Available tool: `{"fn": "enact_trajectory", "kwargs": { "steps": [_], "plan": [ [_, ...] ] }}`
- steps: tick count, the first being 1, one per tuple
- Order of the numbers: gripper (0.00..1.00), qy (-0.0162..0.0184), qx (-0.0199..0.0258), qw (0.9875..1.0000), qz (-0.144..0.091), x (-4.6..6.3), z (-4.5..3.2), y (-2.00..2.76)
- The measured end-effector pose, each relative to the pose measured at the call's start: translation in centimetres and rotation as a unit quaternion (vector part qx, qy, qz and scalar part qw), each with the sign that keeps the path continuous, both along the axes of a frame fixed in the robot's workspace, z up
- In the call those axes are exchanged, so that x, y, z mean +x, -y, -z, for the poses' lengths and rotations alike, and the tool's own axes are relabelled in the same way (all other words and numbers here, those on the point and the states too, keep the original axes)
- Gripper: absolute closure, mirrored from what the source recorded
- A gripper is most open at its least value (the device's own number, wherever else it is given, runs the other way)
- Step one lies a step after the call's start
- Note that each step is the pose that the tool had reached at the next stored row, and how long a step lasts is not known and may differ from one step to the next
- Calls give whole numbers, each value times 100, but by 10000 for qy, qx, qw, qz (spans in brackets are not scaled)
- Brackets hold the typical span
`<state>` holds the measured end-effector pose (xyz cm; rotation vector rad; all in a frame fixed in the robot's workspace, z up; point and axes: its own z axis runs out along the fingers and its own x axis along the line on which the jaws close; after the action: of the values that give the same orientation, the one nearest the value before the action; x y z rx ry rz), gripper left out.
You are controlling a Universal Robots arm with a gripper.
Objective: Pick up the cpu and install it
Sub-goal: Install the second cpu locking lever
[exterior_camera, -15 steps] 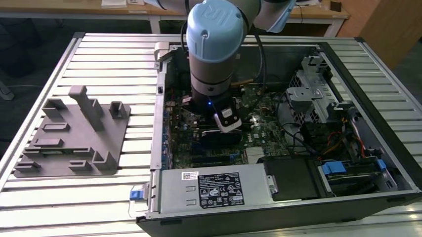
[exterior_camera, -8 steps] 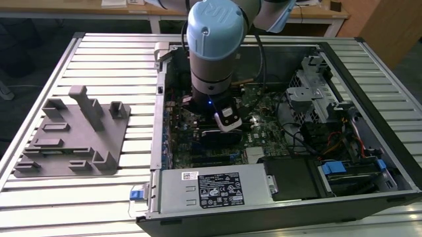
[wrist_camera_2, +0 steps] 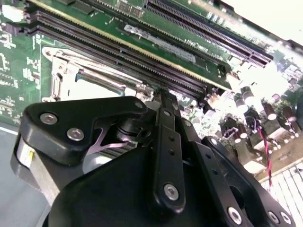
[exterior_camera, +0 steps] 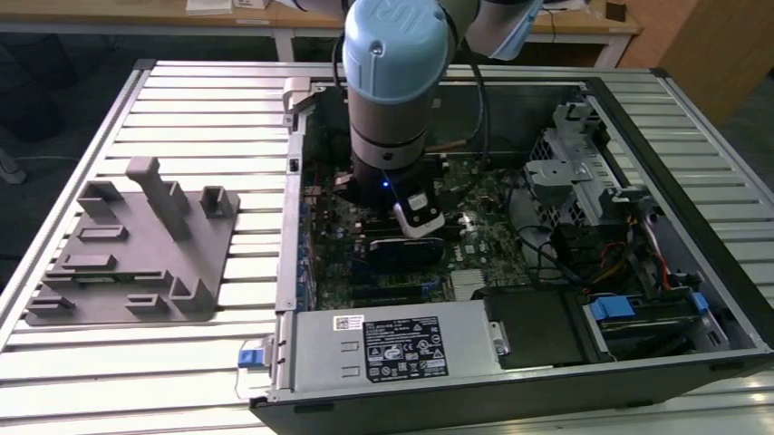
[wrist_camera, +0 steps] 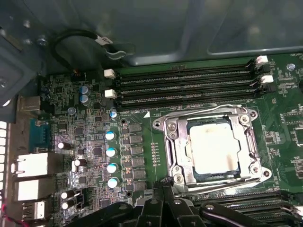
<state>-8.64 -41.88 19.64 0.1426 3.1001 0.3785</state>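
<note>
The cpu is a pale silver square lying flat in the motherboard socket, with the metal socket frame around it. In the second wrist view a strip of its light top shows behind the frame. My gripper hovers just off one corner of the socket, apart from the chip. Its black fingers are pressed together with nothing between them. In the exterior view the gripper hangs low inside the open computer case, under the arm's blue-capped joint.
Memory slots run along one side of the socket, and capacitors stand beside it. A grey fixture tray lies on the slatted table at the exterior view's left. The power supply and drive cage crowd the case.
</note>
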Motion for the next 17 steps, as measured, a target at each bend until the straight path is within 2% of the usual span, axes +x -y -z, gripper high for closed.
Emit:
{"fn": "enact_trajectory", "kwargs": {
  "steps": [13,17],
  "plan": [
    [89,0,0,10000,0,0,-288,-4],
    [89,0,-37,10000,10,1,-306,-17]
  ]
}}
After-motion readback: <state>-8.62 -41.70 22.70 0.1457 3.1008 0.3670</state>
